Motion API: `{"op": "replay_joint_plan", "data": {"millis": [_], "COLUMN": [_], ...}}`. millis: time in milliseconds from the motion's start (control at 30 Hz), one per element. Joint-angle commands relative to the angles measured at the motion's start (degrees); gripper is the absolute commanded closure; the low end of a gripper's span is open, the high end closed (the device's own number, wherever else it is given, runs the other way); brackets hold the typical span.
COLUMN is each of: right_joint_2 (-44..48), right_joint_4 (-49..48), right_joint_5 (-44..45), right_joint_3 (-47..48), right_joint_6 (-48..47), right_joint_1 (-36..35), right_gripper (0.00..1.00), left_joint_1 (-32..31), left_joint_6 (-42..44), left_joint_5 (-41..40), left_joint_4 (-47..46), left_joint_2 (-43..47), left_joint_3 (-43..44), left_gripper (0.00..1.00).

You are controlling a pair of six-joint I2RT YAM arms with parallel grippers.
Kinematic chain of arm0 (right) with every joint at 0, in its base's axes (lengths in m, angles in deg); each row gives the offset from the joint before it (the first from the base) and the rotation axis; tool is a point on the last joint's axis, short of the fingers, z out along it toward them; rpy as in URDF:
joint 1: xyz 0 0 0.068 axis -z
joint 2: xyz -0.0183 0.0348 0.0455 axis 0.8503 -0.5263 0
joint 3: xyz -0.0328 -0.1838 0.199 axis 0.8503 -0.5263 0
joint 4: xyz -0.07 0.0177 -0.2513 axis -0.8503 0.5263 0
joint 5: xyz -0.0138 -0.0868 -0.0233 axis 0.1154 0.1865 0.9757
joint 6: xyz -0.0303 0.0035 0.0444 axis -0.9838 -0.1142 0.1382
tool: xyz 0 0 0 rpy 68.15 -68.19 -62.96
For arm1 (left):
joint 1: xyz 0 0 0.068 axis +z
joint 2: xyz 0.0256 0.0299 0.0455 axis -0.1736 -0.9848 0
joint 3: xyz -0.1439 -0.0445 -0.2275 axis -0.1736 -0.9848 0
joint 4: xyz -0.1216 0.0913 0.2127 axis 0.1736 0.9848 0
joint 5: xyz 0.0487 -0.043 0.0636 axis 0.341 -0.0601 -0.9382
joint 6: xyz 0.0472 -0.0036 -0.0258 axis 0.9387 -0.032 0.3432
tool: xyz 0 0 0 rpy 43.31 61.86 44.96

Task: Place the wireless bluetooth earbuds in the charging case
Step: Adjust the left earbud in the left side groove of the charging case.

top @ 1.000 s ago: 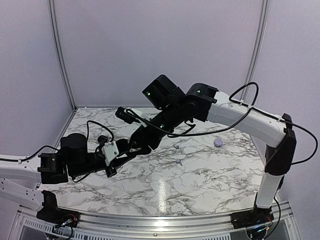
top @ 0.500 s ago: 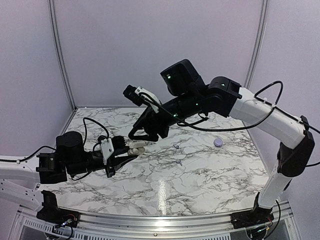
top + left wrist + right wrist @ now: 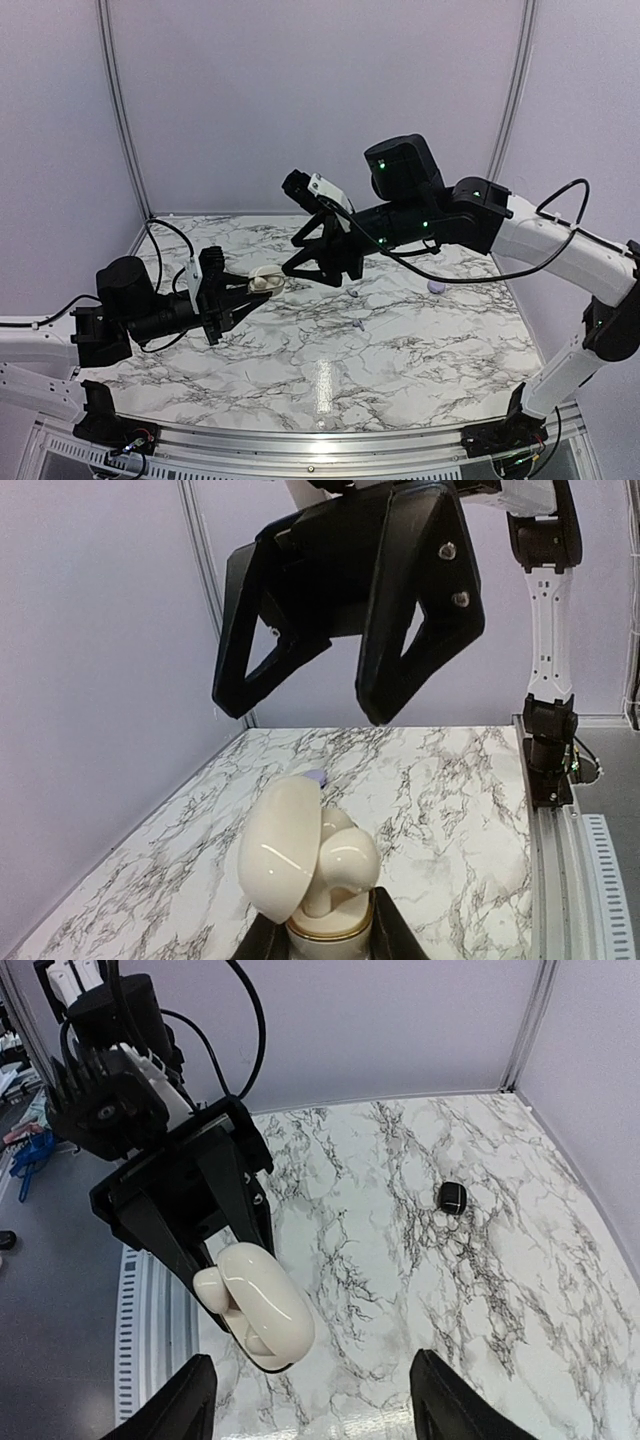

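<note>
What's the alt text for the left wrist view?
The left hand grips an open cream charging case at the bottom of the frame. The right hand hangs above it, open and empty, over a marble table.

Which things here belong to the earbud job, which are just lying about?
Job: glossy cream pebble-shaped charging case, lid open, in left gripper; open right gripper.
Lying about: small black rounded piece, small lilac rounded piece, on marble table; bud or case unclear.
</note>
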Motion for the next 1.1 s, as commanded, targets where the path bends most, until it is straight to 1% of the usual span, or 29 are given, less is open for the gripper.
{"op": "replay_joint_plan", "data": {"millis": [0, 100, 133, 633, 1067], "right_joint_2": [0.11, -0.61, -0.8, -4.96, -7.02], "right_joint_4": [-3.16, -3.29, -3.54, -3.66, -2.95], "right_joint_5": [2.26, 2.16, 2.09, 0.73, 5.64], "right_joint_3": [1.39, 2.73, 3.1, 6.32, 6.15], "right_joint_6": [-2.49, -2.67, -2.65, -1.24, 0.63], "right_joint_1": [-0.23, -0.57, -0.73, -2.39, -1.52], "right_gripper": [0.28, 0.03, 0.02, 0.01, 0.01], "left_joint_1": [0.94, 1.37, 1.45, 2.37, 2.55], "left_joint_6": [-4.17, -4.98, -5.09, -5.7, -5.9], "left_joint_5": [4.51, 5.2, 5.31, 6.74, 7.49], "left_joint_4": [-5.32, -5.52, -5.59, -5.79, -5.74], "left_joint_2": [0.32, -0.05, -0.18, -1.64, -0.71], "left_joint_3": [-0.32, 0.0, 0.09, 1.32, 1.06], "left_gripper": [1.0, 1.0, 1.0, 1.0, 1.0]}}
